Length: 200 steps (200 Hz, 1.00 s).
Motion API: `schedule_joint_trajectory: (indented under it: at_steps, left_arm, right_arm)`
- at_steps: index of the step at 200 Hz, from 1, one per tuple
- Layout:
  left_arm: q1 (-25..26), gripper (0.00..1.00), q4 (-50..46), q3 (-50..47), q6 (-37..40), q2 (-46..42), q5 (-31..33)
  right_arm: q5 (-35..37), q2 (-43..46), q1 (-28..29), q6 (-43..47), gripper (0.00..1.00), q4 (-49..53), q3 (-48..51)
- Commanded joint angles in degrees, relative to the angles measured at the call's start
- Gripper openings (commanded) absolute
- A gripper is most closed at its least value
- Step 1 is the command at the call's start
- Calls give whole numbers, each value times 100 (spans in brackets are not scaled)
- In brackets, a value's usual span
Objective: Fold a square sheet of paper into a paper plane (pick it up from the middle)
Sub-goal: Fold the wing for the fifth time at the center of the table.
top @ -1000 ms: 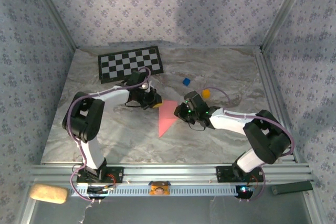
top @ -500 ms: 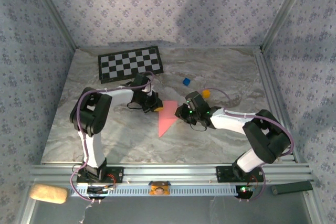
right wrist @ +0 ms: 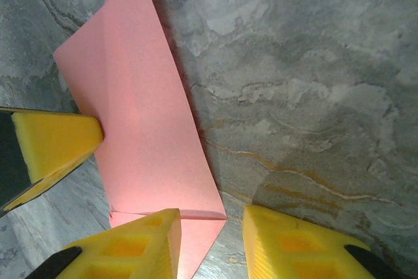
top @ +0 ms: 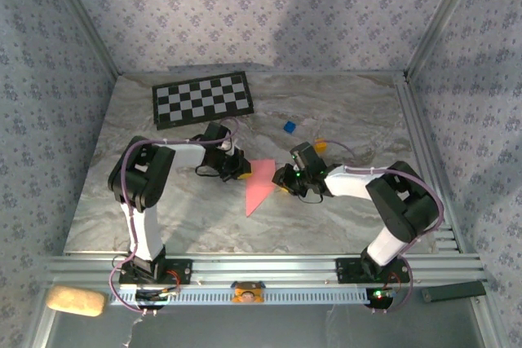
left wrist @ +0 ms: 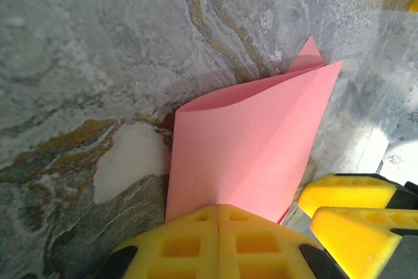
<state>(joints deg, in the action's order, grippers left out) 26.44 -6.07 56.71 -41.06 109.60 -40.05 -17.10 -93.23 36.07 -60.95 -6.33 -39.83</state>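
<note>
Seeing folded pink paper (right wrist: 147,122) lying on marbled counter (right wrist: 313,63), running upper left to bottom centre. Got right gripper (right wrist: 209,217) fingers (right wrist: 137,243) parted at bottom: one overlapping paper's lower edge, other over bare counter. Also spotting left gripper's finger (right wrist: 52,142) at left, tip touching paper's edge.

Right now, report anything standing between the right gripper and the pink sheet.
Nothing visible does. The right gripper stands open at a corner of the folded pink sheet; the left gripper is shut at its side edge.
</note>
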Motion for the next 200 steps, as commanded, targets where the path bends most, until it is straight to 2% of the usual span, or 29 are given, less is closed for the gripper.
schedule_joint_trajectory:
  at_steps: [1,104,171,200]
  left_arm:
    - [-17,5,-343,-233,142,61,121]
    - [-20,5,-553,-191,348,-10,99]
    - [-18,4,-523,-215,324,-31,112]
    - [-16,5,-527,-213,320,-27,112]
  right_arm:
    - [-115,-83,-30,25,32,9,-118]
    - [-335,-540,-371,452,31,261,-710]
    - [-679,-861,-360,543,30,159,-886]
    - [-656,-916,-294,674,29,457,-1032]
